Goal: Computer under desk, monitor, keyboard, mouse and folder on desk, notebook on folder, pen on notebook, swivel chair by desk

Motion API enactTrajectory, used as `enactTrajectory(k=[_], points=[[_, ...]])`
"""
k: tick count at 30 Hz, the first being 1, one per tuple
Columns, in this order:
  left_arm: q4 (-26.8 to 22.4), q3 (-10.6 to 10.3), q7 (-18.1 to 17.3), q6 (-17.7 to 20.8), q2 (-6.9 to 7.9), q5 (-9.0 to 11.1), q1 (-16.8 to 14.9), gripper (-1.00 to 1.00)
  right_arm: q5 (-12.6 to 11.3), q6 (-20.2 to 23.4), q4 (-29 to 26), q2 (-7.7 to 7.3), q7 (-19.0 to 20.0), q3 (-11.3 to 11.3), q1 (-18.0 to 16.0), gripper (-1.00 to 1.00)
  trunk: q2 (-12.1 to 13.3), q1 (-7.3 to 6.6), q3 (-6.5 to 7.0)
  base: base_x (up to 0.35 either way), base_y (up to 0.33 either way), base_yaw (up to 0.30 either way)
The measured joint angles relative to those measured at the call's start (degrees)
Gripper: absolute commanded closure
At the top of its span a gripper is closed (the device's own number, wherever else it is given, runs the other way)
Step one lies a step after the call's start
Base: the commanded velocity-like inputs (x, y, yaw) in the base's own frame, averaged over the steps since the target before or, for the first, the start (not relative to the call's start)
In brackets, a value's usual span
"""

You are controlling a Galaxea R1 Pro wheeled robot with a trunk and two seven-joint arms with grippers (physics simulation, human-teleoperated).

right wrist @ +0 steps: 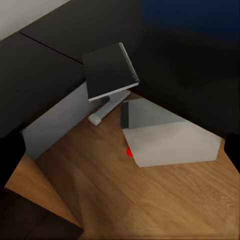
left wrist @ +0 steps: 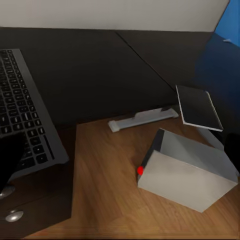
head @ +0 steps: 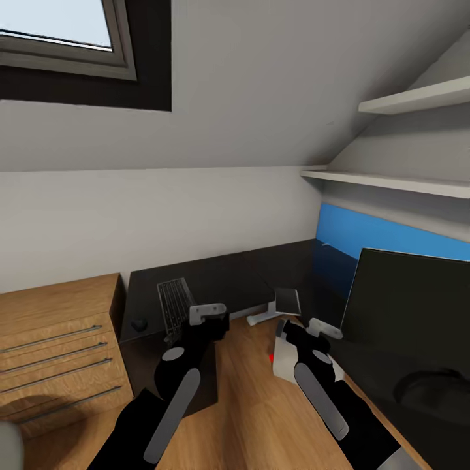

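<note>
The fingers of my right gripper (head: 324, 328) and left gripper (head: 207, 312) are spread. Just ahead of and below my right fingers sits the computer (right wrist: 167, 137) on the floor; that arm is nearer.

Sloped grey walls (head: 261, 85) above a white lower wall, with a dark-framed skylight (head: 62, 39) bright with daylight. Light wooden floor (head: 248, 405), a wooden chest of drawers (head: 59, 346) with long metal handles, and two white wall shelves (head: 405, 140) over a blue panel (head: 372, 232).
</note>
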Motion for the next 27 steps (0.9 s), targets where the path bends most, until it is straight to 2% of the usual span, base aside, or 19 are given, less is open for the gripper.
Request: enactTrajectory(k=[3,4,7,8,10,12,17,27], points=[[1.1,0.0,0.0,0.0,0.8,0.1,0.0,-1.0,0.0,0.0,0.1,0.0,0.1,0.0,0.0,-1.0,0.0,-0.01,0.0,-0.031,-0.002,0.0],[2.3,0.0,0.0,-0.1,1.39,0.7,0.1,-1.0,0.0,0.0,0.2,0.0,0.2,0.0,0.0,-1.0,0.0,-0.01,0.0,-0.01,-0.001,0.0],[2.9,0.0,0.0,-0.1,1.71,1.9,0.4,-1.0,0.0,0.0,0.2,0.0,0.2,0.0,0.0,-1.0,0.0,-0.01,0.0,-0.006,0.0,0.0],[3.2,0.0,-0.1,-0.1,1.95,3.5,0.8,-1.0,0.0,0.0,0.2,0.0,0.2,0.0,0.0,-1.0,0.0,-0.01,0.0,-0.003,0.0,0.0],[3.3,0.0,-0.1,-0.1,2.53,5.0,1.3,-1.0,0.0,0.0,0.2,0.0,0.2,0.0,0.0,-1.0,0.0,-0.01,0.0,-0.001,0.0,0.0],[3.6,0.0,-0.2,-0.1,3.82,6.2,1.8,-1.0,0.0,0.0,0.2,0.0,0.2,0.0,0.0,-1.0,-0.8,0.42,-0.36,0.0,0.0,0.0],[5.9,-0.1,-0.1,-0.1,4.5,6.9,2.0,-1.0,0.1,0.0,0.2,0.0,0.2,0.0,0.0,-1.0,-2.8,1.52,-1.25,0.0,0.0,0.0],[11.2,-0.2,-0.3,-0.1,4.64,7.2,2.3,-1.0,0.1,0.0,0.3,0.0,0.2,0.0,0.0,-1.0,-6.8,3.72,-3.05,0.0,0.0,0.0]])
